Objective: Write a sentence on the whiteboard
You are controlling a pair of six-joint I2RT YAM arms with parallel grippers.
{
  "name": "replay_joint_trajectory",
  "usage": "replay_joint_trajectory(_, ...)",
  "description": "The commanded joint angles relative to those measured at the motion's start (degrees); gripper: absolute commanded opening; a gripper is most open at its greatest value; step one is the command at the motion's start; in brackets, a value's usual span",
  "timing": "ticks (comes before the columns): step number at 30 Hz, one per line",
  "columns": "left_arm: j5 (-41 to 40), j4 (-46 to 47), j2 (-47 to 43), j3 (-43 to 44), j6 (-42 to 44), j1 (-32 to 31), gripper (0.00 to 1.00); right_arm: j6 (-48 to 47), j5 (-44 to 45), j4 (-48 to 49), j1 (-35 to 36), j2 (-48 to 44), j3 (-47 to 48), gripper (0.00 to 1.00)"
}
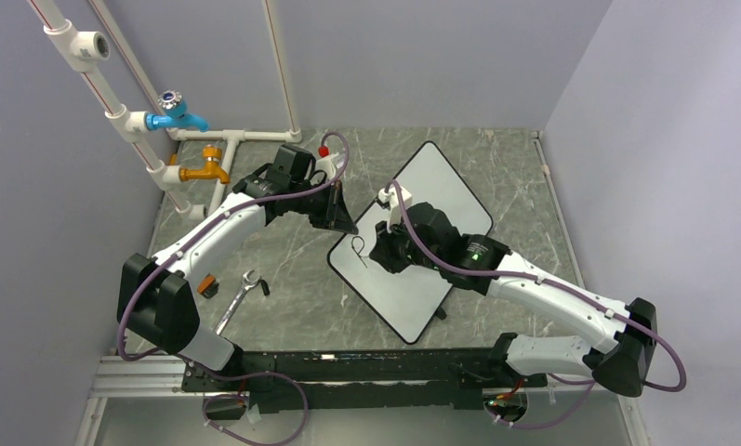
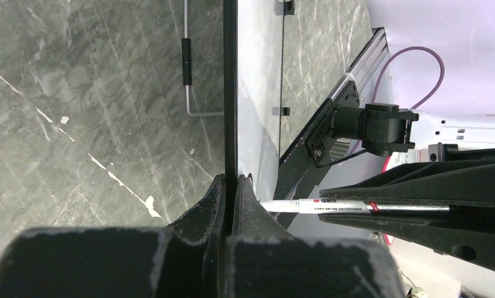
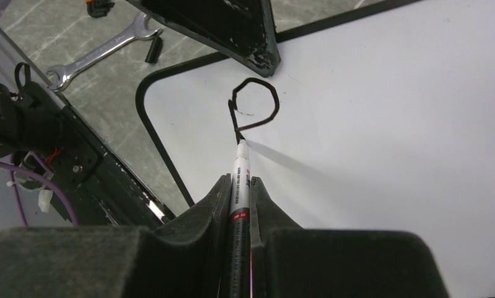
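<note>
**First letter under way: board braced, marker tip on the surface**

Top view, reading from the left. A wrench (image 1: 239,295) lies on the grey table at about 8 o'clock from the whiteboard (image 1: 441,181), well apart from it. The left gripper (image 1: 340,216) meets the board's rim at about 9 o'clock. Its wrist view shows the jaws clenched on the thin black edge, bracing the board, which stands raised off the table and turned diamond-wise near the table's centre.

The right gripper (image 1: 382,253) hangs over the board's near-left part. Its jaws are pinched tight around a marker (image 3: 239,167), whose tip touches the white surface.

Of the sentence (image 3: 276,105) only a closed loop with a short stem exists, at 12 o'clock from the tip in the right wrist view. This is judged to be the beginning of a first letter, so the task is at its very start.

The step in hand is the drawing of that letter. The next move calls for light, even contact while the tip finishes the letter, then a lift and a small shift to begin the following one. The left clamp needs to hold firm so that the board does not slide under the stroke.
</note>
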Motion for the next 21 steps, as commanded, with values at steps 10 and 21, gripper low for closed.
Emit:
replay_joint_trajectory(10, -0.1, 2.1, -2.1, 2.2, 2.0, -1.5, 0.00, 2.4, 7.4, -2.7, -0.3, -0.5, -3.0, 0.00)
replay_joint_trajectory(21, -1.2, 1.2, -2.0, 2.9, 2.7, -1.5, 0.00, 3.7, 12.2, -7.6, -0.6, -4.4, 0.3, 0.00)
